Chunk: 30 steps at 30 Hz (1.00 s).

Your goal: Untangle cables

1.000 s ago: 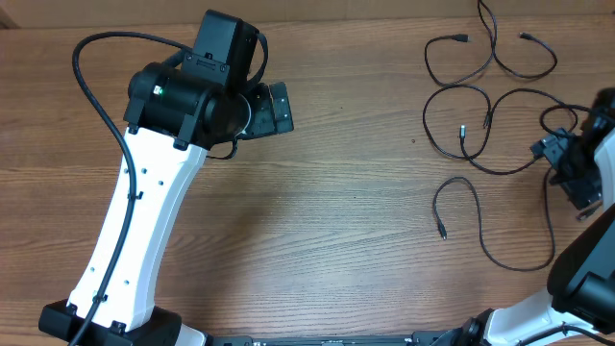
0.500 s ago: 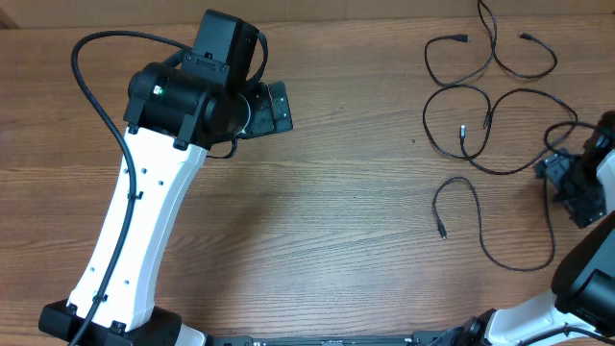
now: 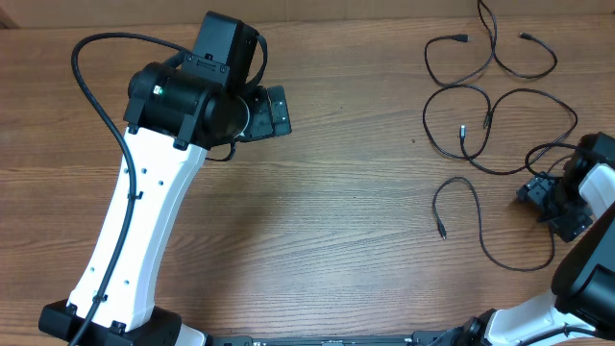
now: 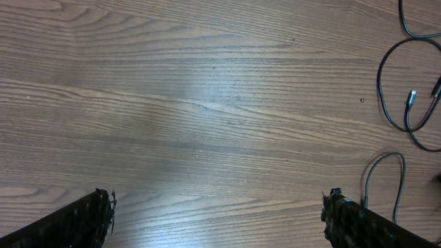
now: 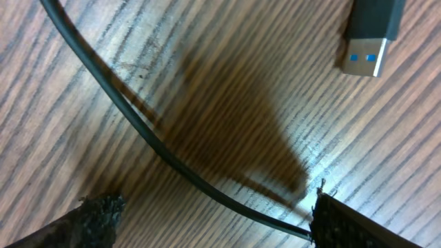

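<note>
Overhead, the wooden surface (image 3: 346, 211) fills the view. The white left arm (image 3: 144, 221) rises from the near left corner toward the far left part of the surface, a thick black cable looping along it. The right arm (image 3: 591, 187) comes in at the right edge, only partly in view. The left end effector (image 3: 274, 111) hangs over bare wood at the far left, well apart from the cords. In the left wrist view its fingers (image 4: 100, 213) stand at the two bottom corners with a wide gap between them and nothing in it. The right end effector (image 3: 550, 207) sits low at the right edge, among the cords. In the right wrist view its jaws are spread, and one thin black cord (image 5: 151, 138) lies on the wood and crosses the gap to the edge of one finger (image 5: 331, 220). The jaws are not closed on it. The cables (image 3: 487, 120) lie as loose wavy strands and open loops over the far right corner and down the right side, separate rather than coiled. A small plug (image 5: 368, 34) with a blue insert lies just beyond that cord.
</note>
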Available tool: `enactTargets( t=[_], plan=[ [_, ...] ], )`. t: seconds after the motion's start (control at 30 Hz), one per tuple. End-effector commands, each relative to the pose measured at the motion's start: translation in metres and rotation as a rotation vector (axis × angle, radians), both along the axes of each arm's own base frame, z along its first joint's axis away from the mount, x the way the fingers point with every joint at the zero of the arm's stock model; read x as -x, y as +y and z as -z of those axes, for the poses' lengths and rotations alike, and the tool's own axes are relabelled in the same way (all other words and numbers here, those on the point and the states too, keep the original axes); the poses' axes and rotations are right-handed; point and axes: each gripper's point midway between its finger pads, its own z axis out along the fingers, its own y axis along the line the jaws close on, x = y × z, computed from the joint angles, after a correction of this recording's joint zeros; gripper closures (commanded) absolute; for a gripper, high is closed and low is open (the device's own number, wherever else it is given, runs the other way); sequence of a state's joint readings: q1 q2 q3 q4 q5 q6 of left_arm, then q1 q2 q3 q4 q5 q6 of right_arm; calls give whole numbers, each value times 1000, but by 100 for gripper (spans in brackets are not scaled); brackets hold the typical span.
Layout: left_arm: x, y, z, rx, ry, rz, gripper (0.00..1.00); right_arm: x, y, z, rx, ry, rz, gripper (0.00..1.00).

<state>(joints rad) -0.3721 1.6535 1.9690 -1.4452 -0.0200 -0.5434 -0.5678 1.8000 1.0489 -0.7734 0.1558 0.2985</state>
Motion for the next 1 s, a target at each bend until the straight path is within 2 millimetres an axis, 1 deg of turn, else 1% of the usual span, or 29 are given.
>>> enactTargets(
  t=[0.0,0.07,0.13,0.37,0.53,0.6,0.67,0.73,0.8,0.87,0.97],
  plan=[
    [-2,3,2,-23,0,12,0,3,0,3,6,10,-13,13],
    [-3,3,2,-23,-1,12,1,1,1,3,-2,-1,-12,19],
    [-4,2,2,-21,-5,12,0,-3,6,3,-29,-22,-16,22],
    [-4,2,1,-20,-7,12,1,-16,22,4,-124,-93,-29,22],
    [-4,2,2,-20,-7,12,0,-20,30,3,-172,-122,-34,22],
    [-4,2,1,-20,-7,12,0,-20,31,3,-174,-121,-31,12],
    [-4,2,1,-20,-7,12,1,-21,30,2,-171,-124,-14,5],
    [-4,2,1,-20,-7,12,1,-24,27,-2,-165,-132,-8,1],
    [-4,2,2,-21,-7,12,1,-29,23,-10,-157,-144,-7,0],
    [-4,2,2,-21,-6,13,1,-37,16,-23,-143,-166,-6,0],
    [-4,2,2,-21,-6,12,0,-52,0,-49,-109,-216,6,0]
  ],
)
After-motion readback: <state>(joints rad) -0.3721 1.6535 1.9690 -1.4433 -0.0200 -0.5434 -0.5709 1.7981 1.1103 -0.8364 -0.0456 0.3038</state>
